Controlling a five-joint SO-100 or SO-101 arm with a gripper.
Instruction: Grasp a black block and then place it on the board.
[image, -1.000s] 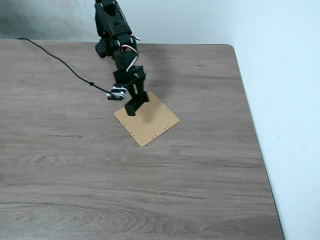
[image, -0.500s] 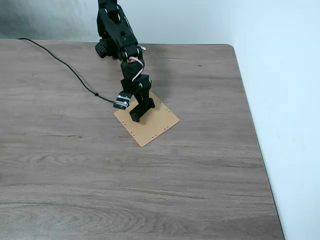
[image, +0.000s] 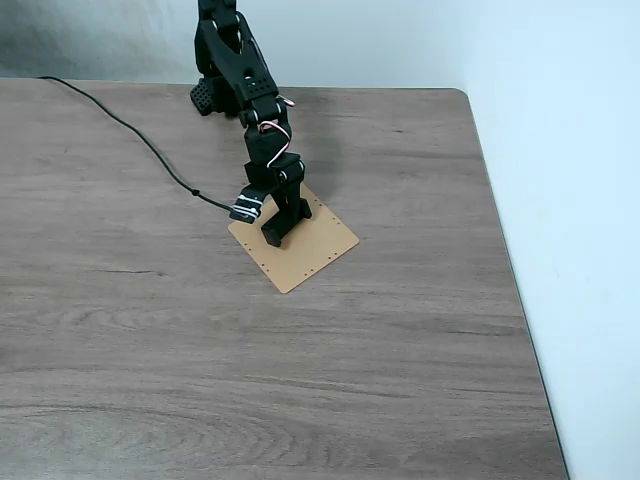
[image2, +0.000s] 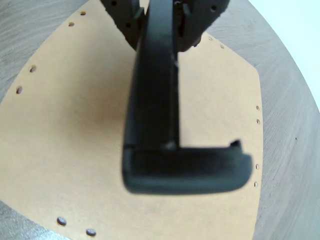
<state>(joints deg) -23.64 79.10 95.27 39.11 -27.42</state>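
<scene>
Gripper (image: 273, 237): lowered onto the tan panel in the fixed view, fingers pointing down; in the wrist view (image2: 172, 147) the fingers show only at the top edge and are pinched on a dark bar at their tips.
Black block (image2: 187, 170): held at the fingertips in the wrist view, long axis running from the top edge down past the middle, only its end piece lying left to right, blurred by closeness; a small raised tab shows at its upper right end. In the fixed view it cannot be told apart from the dark fingers.
Contact with panel: cannot tell whether the block touches the surface beneath it or hangs just above.
Board (image: 296, 242): directly under the gripper; tan, square, turned like a diamond in the fixed view, small holes along its edges. In the wrist view (image2: 70, 125) it spreads to all sides of the block, with hole rows at the left, the bottom and the right.
Arm (image: 240, 80): black, rising from the gripper toward the far edge of the table, red and white wires at one joint.
Cable (image: 120, 124): thin, black, running from beside the gripper away to the far left.
Table (image: 300, 380): grey-brown wood grain, surrounding the board on every side; a pale wall lies beyond it on the right.
</scene>
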